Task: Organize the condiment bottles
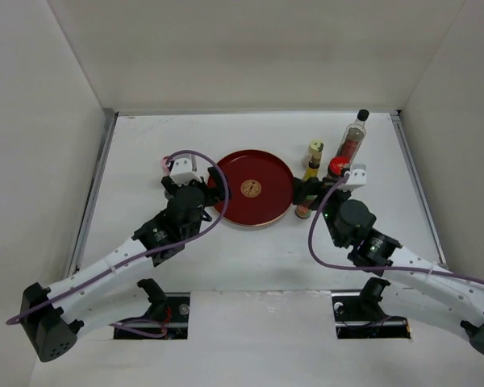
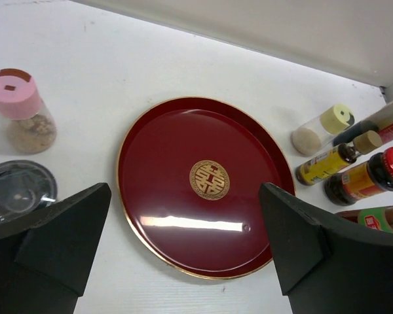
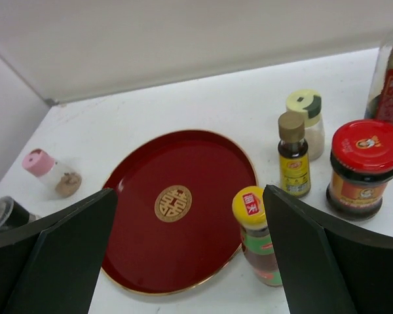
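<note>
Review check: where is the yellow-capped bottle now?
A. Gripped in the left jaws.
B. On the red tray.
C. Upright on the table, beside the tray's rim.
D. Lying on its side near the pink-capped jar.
C: the right wrist view shows the yellow-capped bottle standing upright on the table, just outside the rim of the red tray.

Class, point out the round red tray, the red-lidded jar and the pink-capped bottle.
Round red tray [image 2: 160,154], left wrist view, bare floor beside emblem.
Red-lidded jar [image 3: 368,145], right wrist view, lid top.
Pink-capped bottle [image 2: 14,96], left wrist view, cap side.
</note>
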`<state>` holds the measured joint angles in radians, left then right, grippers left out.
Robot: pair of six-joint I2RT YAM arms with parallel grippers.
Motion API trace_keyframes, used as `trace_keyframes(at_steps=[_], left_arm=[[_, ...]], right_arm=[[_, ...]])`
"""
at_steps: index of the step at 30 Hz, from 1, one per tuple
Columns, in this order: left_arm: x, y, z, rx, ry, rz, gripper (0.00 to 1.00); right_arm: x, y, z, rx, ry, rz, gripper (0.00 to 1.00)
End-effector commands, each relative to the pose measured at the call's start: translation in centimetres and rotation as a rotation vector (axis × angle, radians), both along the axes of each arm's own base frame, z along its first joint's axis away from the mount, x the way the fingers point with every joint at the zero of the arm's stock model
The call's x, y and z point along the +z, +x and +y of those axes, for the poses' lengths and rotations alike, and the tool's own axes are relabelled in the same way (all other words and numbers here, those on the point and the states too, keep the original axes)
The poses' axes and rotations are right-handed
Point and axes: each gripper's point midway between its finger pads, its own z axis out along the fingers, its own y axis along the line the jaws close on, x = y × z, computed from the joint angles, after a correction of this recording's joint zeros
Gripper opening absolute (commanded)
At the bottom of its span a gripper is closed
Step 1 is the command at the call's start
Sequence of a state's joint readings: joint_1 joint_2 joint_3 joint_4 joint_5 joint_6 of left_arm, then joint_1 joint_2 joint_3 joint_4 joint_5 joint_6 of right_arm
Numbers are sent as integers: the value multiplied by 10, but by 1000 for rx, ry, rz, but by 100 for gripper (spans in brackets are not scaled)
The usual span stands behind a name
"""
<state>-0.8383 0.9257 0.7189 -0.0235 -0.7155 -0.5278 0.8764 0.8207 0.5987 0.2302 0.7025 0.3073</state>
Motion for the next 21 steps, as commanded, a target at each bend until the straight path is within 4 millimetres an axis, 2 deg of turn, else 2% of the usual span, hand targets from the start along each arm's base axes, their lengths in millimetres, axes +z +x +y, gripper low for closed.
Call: trace_keyframes(at_steps=[1,5,10,11,14,15,16,18,19,21], left_arm=[[6,-7,19,48,9,-9,100],[4,-13,43,108,40,4,100],[9,-20,87,250,82,10,100],[11,-22,95,274,82,6,100],[14,-23,107,305,65,-7,100],[12,-22,106,298,67,-2,100],[11,-20,103,284,70,8,99],[6,-16,98,263,81,25,73],[1,-13,95,259,93,37,64],[-12,-6,92,264,130,75,61]], right_arm=[[5,-2,11,30,20,-35,100],[-1,-4,20,72,28,-30,100],[-6,-8,31,132,52,-23,100],[-8,-9,36,158,51,-19,95],[-12,-12,49,217,52,-3,31],[-14,-12,51,221,52,8,19],[-17,-11,54,229,47,17,15],[-23,-10,58,234,34,34,17],[-24,-9,60,239,31,37,23],[-27,-10,64,257,29,41,49]])
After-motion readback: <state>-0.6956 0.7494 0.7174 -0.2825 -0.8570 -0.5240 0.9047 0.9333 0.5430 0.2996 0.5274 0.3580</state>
